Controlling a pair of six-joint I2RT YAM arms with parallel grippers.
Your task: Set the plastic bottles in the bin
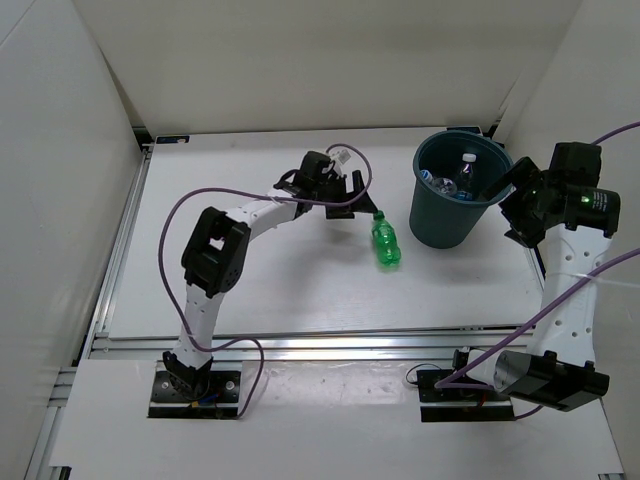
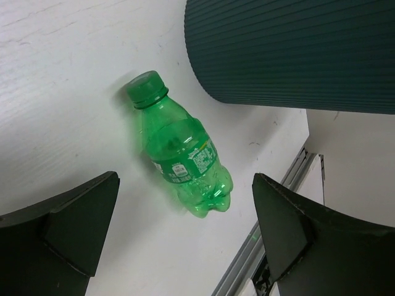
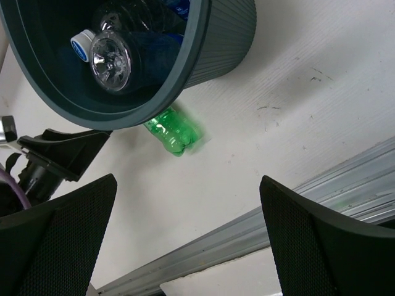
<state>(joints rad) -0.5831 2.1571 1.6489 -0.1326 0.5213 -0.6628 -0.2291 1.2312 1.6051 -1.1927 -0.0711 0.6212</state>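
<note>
Left hand (image 1: 357,197) spread wide by bright green plastic bottle (image 2: 179,154) on worktop (image 1: 280,290); right hand (image 3: 186,182) agape beside dark teal round bin (image 1: 445,215).

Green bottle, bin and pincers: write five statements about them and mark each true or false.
1. The green bottle lies on its side on the table. True.
2. The left pincer is shut on the green bottle. False: it is open, and the bottle lies free on the table.
3. A clear bottle is already inside the bin. True.
4. The bin has tipped onto its side. False: it stands upright, mouth up.
5. The right pincer carries a bottle. False: it is open and empty, near the bin.
</note>
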